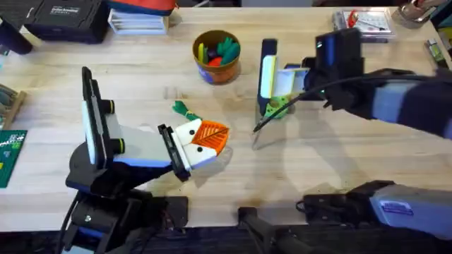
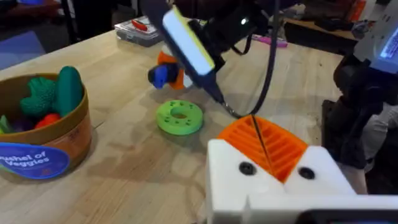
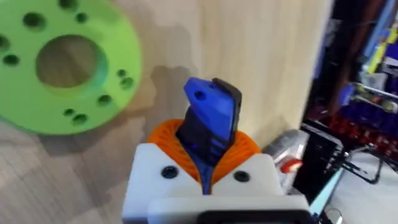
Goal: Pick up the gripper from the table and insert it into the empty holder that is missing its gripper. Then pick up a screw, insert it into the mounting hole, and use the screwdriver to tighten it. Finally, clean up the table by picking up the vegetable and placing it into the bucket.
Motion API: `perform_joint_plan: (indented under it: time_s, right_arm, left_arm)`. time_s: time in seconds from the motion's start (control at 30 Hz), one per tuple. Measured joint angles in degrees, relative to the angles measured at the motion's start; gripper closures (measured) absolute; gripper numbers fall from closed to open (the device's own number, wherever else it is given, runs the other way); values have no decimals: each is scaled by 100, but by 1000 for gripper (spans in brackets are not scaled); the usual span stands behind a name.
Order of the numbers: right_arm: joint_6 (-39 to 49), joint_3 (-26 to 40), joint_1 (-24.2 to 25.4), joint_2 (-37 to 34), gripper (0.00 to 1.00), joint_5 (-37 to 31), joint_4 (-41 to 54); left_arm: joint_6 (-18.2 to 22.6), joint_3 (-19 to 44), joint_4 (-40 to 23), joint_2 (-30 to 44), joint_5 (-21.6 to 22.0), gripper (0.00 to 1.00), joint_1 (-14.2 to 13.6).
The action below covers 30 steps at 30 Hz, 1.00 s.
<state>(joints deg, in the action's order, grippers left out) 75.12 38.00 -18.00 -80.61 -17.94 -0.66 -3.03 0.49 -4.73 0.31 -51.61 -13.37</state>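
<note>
Right claw [image 3: 205,174] is clamped on the blue screwdriver [image 1: 268,77], bit slanting down, grip unreadable, while the vegetable [image 1: 185,110] lies on the desk [image 1: 339,162] just beyond, nearer the left arm.

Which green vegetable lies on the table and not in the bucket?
The small leafy one, lying alone on the table; the other green ones stand inside the bucket.
</note>
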Motion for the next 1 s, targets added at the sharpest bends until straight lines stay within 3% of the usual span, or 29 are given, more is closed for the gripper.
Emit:
perform_joint_plan:
  time_s: [0.23,0.3,0.4,0.53,0.7,1.0]
  right_arm:
    - [201,11,29,-623,962,-19,-24]
    - [179,19,29,-621,786,-29,-51]
    - [-3,111,29,-623,397,-71,-119]
    - [-569,178,29,-586,40,-205,-194]
    - [-1235,184,-24,-460,8,-469,79]
    - [-2492,697,-289,717,9,-669,2608]
  left_arm:
    - [0,0,0,-2,2,996,0]
    - [2,0,0,0,4,996,0]
    - [1,0,0,-1,7,996,0]
    - [1,0,0,-1,17,996,0]
    - [2,0,0,0,19,996,0]
    - [2,0,0,0,21,996,0]
